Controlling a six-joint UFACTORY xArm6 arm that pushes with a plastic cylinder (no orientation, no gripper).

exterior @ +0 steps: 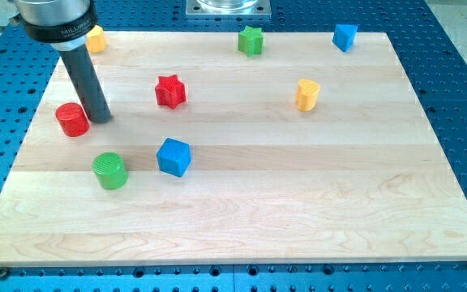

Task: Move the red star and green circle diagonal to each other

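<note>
The red star (169, 91) lies on the wooden board at the upper left of centre. The green circle, a short cylinder (109, 170), stands lower down and to the left of it, near the view's left. My tip (100, 119) rests on the board between them, left of the red star and above the green circle. It stands right beside a red cylinder (72, 119), just to that block's right, touching or nearly touching it.
A blue cube (173, 156) sits just right of the green circle. A yellow block (96, 38) lies at the top left behind the rod, a green star (250, 40) at top centre, a blue block (344, 36) at top right, a yellow block (306, 94) right of centre.
</note>
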